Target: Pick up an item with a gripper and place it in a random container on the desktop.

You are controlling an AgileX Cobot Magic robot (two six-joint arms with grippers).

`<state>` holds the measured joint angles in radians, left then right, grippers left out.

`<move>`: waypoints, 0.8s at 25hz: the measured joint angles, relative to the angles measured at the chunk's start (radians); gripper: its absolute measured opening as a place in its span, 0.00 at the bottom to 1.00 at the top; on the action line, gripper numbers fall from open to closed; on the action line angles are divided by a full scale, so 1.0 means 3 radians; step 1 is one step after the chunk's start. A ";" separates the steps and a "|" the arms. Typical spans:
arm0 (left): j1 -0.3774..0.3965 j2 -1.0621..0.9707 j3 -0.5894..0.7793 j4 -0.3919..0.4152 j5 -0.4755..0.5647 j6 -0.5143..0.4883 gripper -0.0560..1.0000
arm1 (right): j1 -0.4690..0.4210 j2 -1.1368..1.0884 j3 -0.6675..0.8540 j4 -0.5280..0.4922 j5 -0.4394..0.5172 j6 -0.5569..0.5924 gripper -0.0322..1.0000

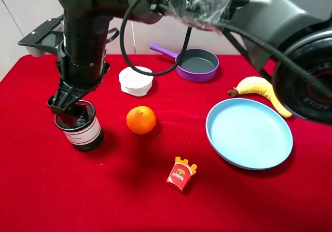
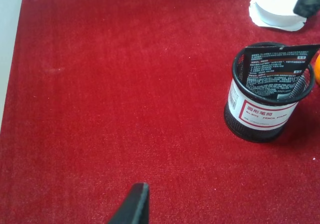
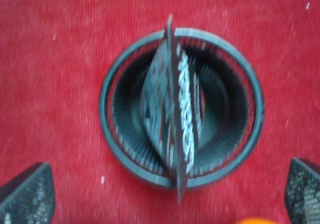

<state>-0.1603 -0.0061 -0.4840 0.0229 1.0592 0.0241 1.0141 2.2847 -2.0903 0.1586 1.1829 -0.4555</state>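
The black wire-mesh container [image 1: 83, 133] stands at the left of the red desktop [image 1: 52, 190]. The black printed packet [image 2: 274, 76] stands upright inside the container [image 2: 260, 111], its flat end just above the rim. From straight above, the packet [image 3: 175, 108] crosses the cup's round rim [image 3: 250, 83] edge-on. My right gripper [image 1: 70, 111] has reached across to the left and hangs right over the cup. It is open [image 3: 167, 186], with a fingertip [image 3: 30, 191] on either side and nothing held between them. Of my left gripper only one finger [image 2: 134, 206] shows, over bare cloth short of the cup.
An orange [image 1: 140, 120] lies just right of the cup. A white round stack [image 1: 136, 80] and a purple pan [image 1: 197, 65] are at the back. A plush banana [image 1: 262, 89] and a blue plate [image 1: 249, 133] lie at the right, and a small fries box [image 1: 181, 175] near the front.
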 joint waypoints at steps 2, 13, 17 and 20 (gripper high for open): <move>0.0000 0.0000 0.0000 0.0000 0.0000 0.0000 0.99 | 0.0000 -0.0062 0.0000 -0.0082 0.0088 0.0000 0.70; 0.0000 0.0000 0.0000 0.0000 0.0000 0.0000 0.99 | 0.0000 -0.0429 0.0160 -0.0168 0.0116 0.0090 0.70; 0.0000 0.0000 0.0000 0.0000 0.0000 0.0000 0.99 | 0.0000 -0.0673 0.0488 -0.0168 0.0116 0.0100 0.70; 0.0000 0.0000 0.0000 0.0000 0.0000 0.0000 0.99 | 0.0000 -0.0874 0.0816 -0.0172 0.0113 0.0100 0.70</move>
<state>-0.1603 -0.0061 -0.4840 0.0229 1.0592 0.0241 1.0141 2.0226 -1.8454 0.1070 1.2169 -0.4254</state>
